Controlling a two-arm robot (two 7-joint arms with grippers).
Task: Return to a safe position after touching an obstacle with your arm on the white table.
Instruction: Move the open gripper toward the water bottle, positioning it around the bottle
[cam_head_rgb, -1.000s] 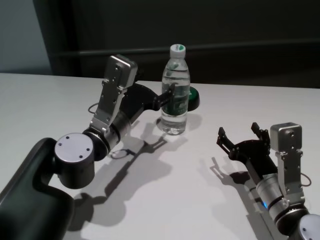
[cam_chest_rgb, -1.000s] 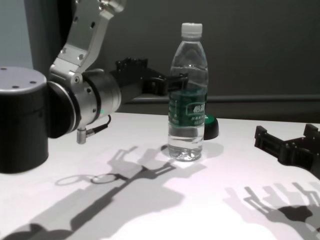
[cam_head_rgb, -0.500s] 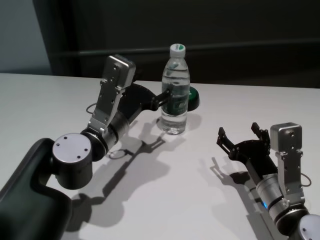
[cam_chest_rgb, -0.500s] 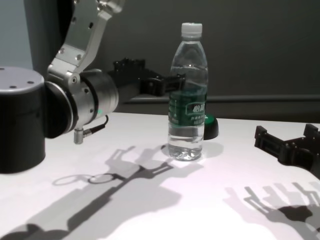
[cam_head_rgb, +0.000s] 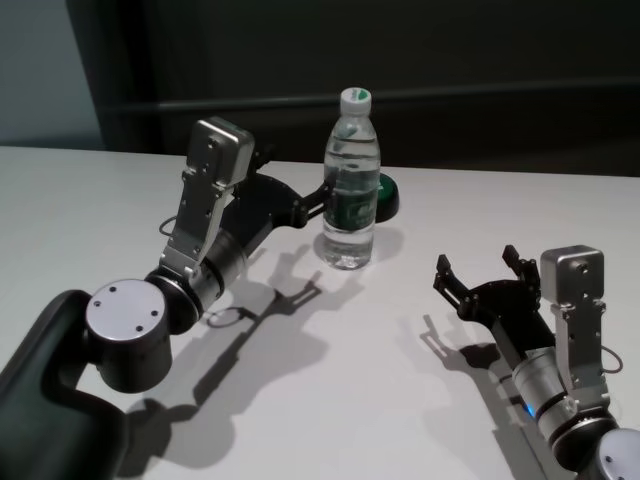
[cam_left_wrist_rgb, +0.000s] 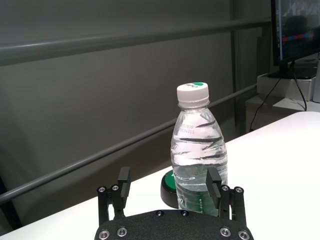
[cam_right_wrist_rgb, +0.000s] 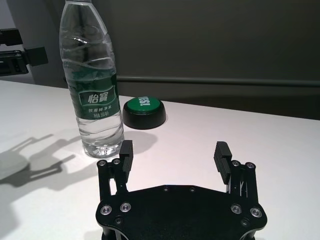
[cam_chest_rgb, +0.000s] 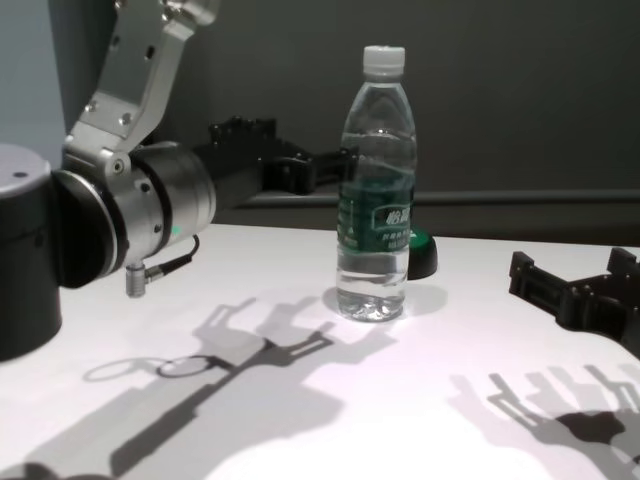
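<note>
The obstacle (cam_head_rgb: 351, 185), a clear water bottle with a white cap and a dark green label, stands upright on the white table (cam_head_rgb: 380, 390) toward the back. My left gripper (cam_head_rgb: 320, 196) is open and level with the label on the bottle's left side, its fingertips close to it; I cannot tell whether they touch. In the left wrist view the obstacle (cam_left_wrist_rgb: 199, 150) rises just beyond the left gripper (cam_left_wrist_rgb: 168, 180), offset toward one finger. My right gripper (cam_head_rgb: 477, 262) hangs open and empty at the front right, well apart from the bottle (cam_right_wrist_rgb: 92, 75).
A small black dome with a green top (cam_head_rgb: 388, 195) sits right behind the bottle on its right. The table's far edge runs just behind them, with a dark wall and a rail beyond. The arms cast shadows on the tabletop (cam_chest_rgb: 400, 400).
My left arm has drawn back to the left and toward me, its gripper still close to the bottle's side. The bottle has stayed upright in place. The right arm has not moved.
</note>
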